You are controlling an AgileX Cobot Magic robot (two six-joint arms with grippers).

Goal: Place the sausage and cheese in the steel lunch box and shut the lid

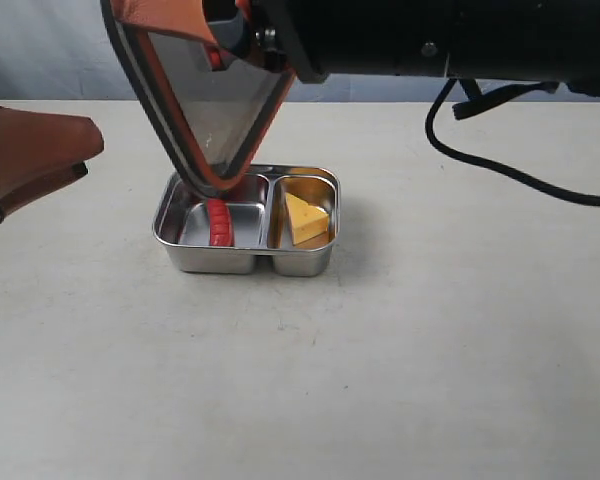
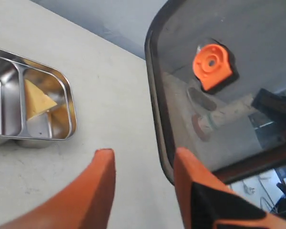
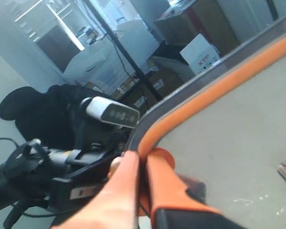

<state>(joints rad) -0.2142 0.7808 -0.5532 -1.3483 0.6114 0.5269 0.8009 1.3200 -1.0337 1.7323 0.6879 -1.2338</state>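
Observation:
The steel lunch box (image 1: 244,262) (image 2: 66,128) rests on the table. The red sausage (image 1: 219,224) lies in its larger compartment and the yellow cheese wedge (image 1: 306,219) (image 2: 37,99) in the smaller one. My right gripper (image 3: 143,160) is shut on the edge of the dark lid (image 1: 208,105) (image 2: 219,90) (image 3: 219,86), which hangs tilted above the box with its low corner over the sausage compartment. An orange valve (image 2: 212,66) shows on the lid. My left gripper (image 2: 143,167) is open and empty, off to the left of the box (image 1: 40,150).
A black cable (image 1: 500,165) trails over the table at the back right. The pale tabletop (image 1: 380,380) extends in front of and beside the box.

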